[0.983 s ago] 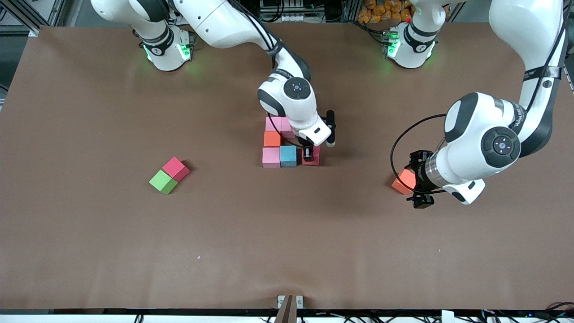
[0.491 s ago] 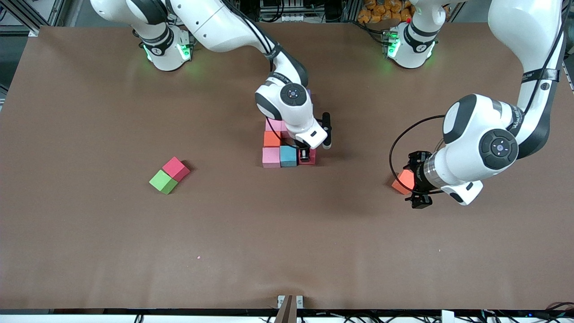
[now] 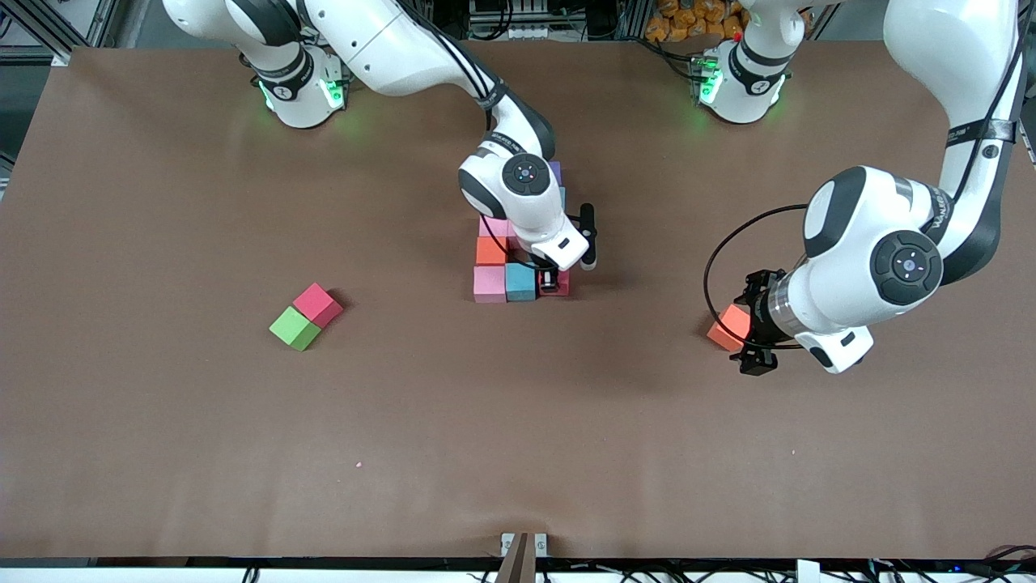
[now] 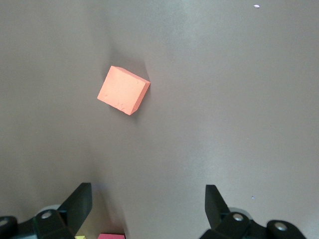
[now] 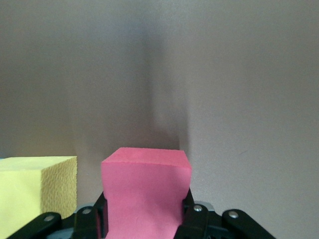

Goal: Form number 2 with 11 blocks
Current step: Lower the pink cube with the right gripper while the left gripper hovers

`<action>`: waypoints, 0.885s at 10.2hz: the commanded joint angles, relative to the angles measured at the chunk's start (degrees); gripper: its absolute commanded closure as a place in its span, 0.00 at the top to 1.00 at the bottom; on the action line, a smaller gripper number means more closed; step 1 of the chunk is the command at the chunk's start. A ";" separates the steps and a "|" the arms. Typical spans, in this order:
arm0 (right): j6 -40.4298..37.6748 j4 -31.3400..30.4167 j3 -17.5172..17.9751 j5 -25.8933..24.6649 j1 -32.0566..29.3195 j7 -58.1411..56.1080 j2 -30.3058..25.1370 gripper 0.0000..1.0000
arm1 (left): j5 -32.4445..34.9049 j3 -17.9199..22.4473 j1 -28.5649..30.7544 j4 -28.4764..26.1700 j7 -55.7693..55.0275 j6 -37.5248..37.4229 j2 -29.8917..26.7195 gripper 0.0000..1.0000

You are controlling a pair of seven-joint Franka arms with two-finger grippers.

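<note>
Mid-table stands a cluster of blocks: a pink block (image 3: pixel 493 226), an orange block (image 3: pixel 490 251), a second pink block (image 3: pixel 489 284) and a blue block (image 3: pixel 520 281). A purple block (image 3: pixel 554 172) peeks from under the right arm. My right gripper (image 3: pixel 550 280) (image 5: pixel 144 221) is shut on a pink block (image 5: pixel 146 189) (image 3: pixel 562 282), low beside the blue block, with a yellow block (image 5: pixel 37 191) next to it. My left gripper (image 3: pixel 753 328) (image 4: pixel 147 204) hangs open over the table by an orange-red block (image 3: pixel 731 326) (image 4: pixel 123 90), which lies clear of its fingers.
A pink-red cube (image 3: pixel 317 304) and a green cube (image 3: pixel 294 328) touch each other toward the right arm's end of the table. The right arm's wrist hides part of the cluster. Bare brown table (image 3: pixel 518 437) stretches nearer the front camera.
My right gripper has shifted a little with its pink block, closer to the blue block. The left arm has barely moved.
</note>
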 commanded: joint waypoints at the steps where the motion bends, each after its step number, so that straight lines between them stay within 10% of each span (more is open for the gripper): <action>1: 0.31 -0.35 0.79 0.97 -1.41 -2.64 -0.40 0.44 | 0.55 -0.27 0.00 0.59 1.50 -1.45 -0.38 1.00; 9: 0.66 -0.35 0.79 0.88 -1.50 -2.82 -0.22 0.48 | 0.55 -0.27 -0.01 0.50 1.51 -1.80 -0.29 1.00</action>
